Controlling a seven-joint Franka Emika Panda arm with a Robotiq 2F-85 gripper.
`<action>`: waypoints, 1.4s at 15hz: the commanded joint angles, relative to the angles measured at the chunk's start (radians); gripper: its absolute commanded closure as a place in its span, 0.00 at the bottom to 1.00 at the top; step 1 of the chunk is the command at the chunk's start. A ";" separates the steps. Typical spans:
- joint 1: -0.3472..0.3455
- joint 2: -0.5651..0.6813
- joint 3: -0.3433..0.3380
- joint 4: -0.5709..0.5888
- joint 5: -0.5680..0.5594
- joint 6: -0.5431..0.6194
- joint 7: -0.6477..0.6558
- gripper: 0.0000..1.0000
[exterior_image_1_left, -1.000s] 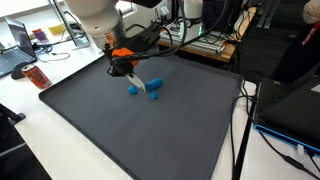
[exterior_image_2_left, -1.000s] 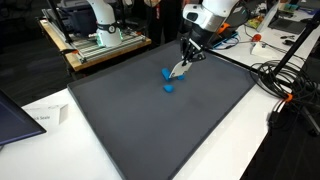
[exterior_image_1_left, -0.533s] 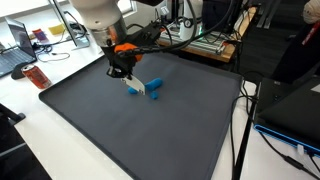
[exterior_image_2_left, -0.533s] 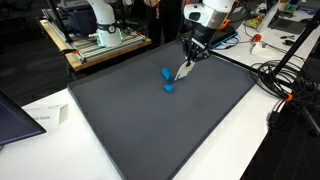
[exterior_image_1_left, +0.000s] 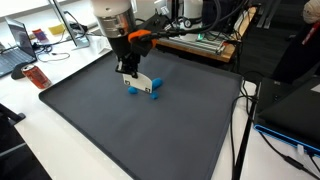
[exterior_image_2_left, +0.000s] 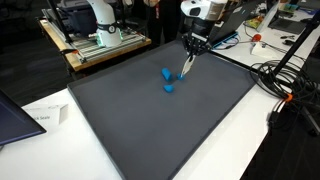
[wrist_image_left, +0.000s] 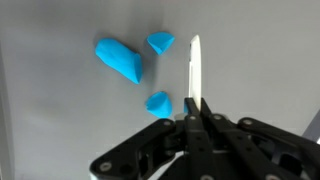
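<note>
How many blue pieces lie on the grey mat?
3, in the wrist view: the big blue piece at upper left, the small blue piece right of it, the third blue piece lower, beside the claw.

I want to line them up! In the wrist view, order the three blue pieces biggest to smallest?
1. Long blue piece.
2. Upper small blue piece and lower small blue piece: they look about alike, so unranked.

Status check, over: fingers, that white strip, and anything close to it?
Gripper fingers shut on white strip, seen edge-on in wrist view. Strip over dark mat. Three blue pieces beside it, none touching.
</note>
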 joint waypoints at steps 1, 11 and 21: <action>-0.028 -0.093 0.031 -0.125 0.053 0.081 -0.148 0.99; -0.110 -0.188 0.053 -0.260 0.289 0.121 -0.653 0.99; -0.150 -0.187 0.035 -0.292 0.378 0.194 -0.962 0.99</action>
